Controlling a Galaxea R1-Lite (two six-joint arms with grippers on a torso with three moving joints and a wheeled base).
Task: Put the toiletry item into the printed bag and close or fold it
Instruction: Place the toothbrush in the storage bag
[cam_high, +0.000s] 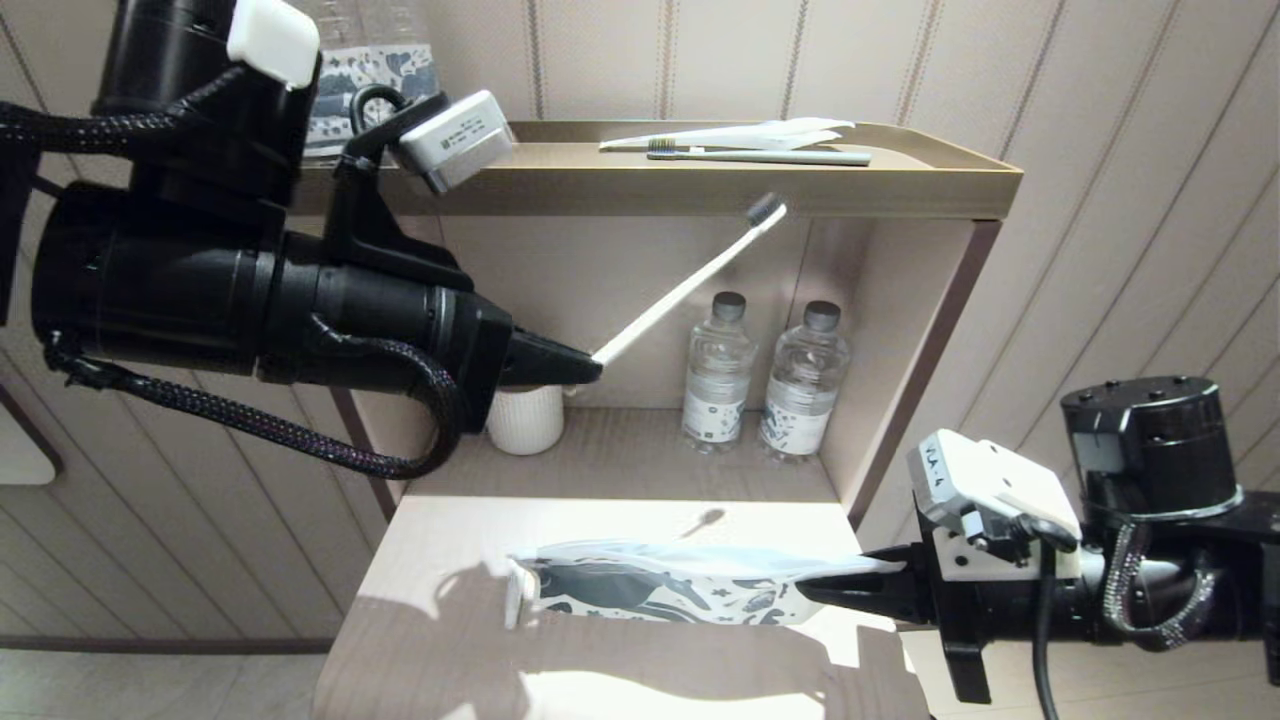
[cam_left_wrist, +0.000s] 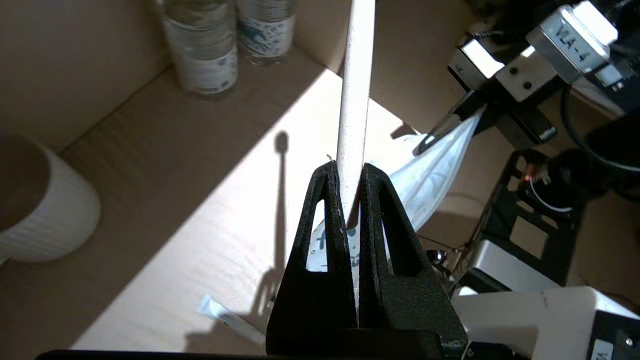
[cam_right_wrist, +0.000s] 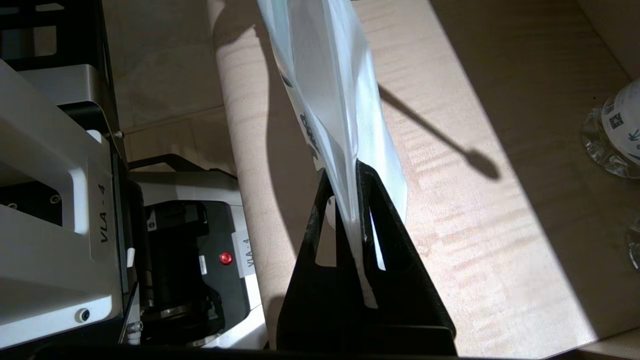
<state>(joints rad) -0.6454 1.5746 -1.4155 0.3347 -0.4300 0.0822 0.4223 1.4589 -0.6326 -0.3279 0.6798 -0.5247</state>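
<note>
My left gripper (cam_high: 590, 368) (cam_left_wrist: 348, 172) is shut on the handle end of the white toothbrush (cam_high: 690, 285) (cam_left_wrist: 355, 85), held up in the air in front of the shelf with its black bristle head pointing up and right. My right gripper (cam_high: 815, 590) (cam_right_wrist: 348, 180) is shut on the right edge of the printed bag (cam_high: 670, 585) (cam_right_wrist: 325, 85), lifting that side off the lower shelf surface. The bag (cam_left_wrist: 435, 175) hangs below and to the right of the toothbrush. The slider does not show clearly.
Two clear water bottles (cam_high: 765, 375) and a white ribbed cup (cam_high: 525, 420) stand in the shelf niche. A grey-green toothbrush with a white wrapper (cam_high: 750, 145) lies on the top tray. A small white sachet (cam_left_wrist: 220, 312) lies on the wooden surface (cam_high: 600, 520).
</note>
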